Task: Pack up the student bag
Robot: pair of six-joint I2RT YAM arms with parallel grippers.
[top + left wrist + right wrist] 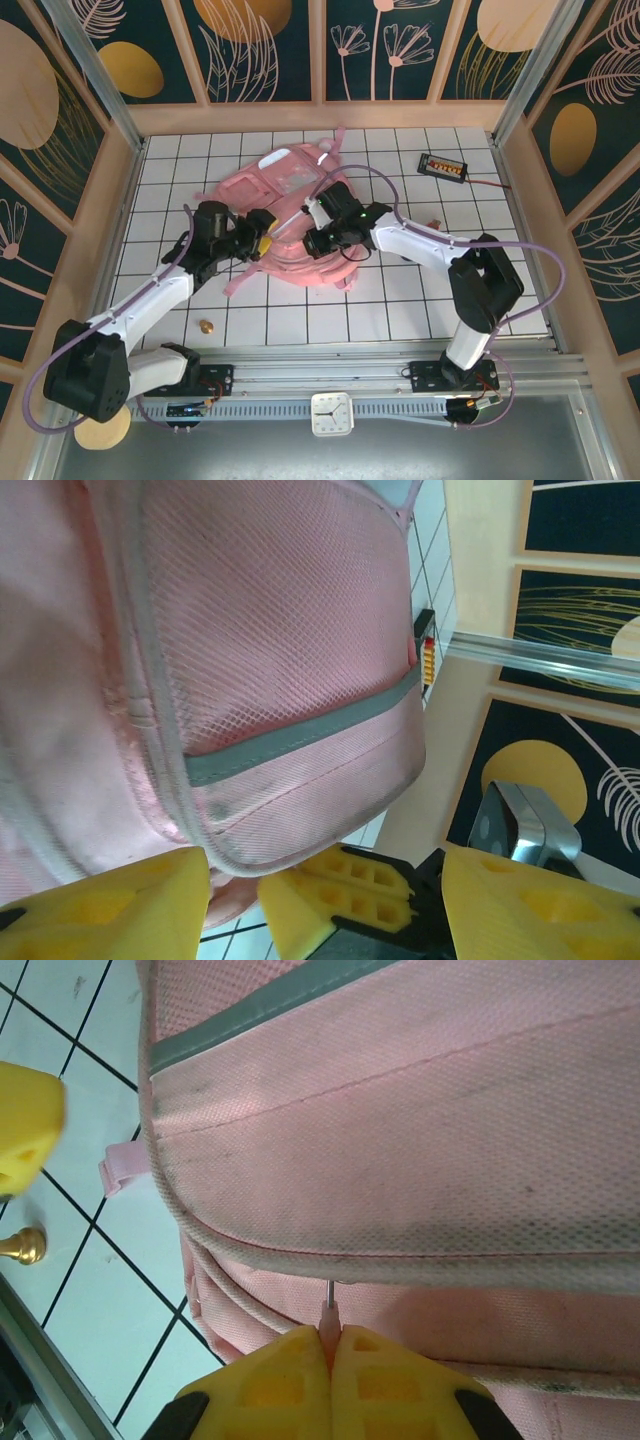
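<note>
The student bag, pale pink with a grey strip, lies in the middle of the tiled table. My right gripper sits over the middle of the bag. In the right wrist view it is shut on the bag's small pink zipper pull, just under a piped seam. Just to its left my left gripper stands open. In the left wrist view its yellow fingers are spread wide below the bag's mesh pocket, with nothing held. The right gripper's fingers show between them.
A small brass piece lies on the tiles near the left arm. A black device with coloured beads and a cable sits at the back right. A white clock rests by the front rail. Wooden walls enclose the table.
</note>
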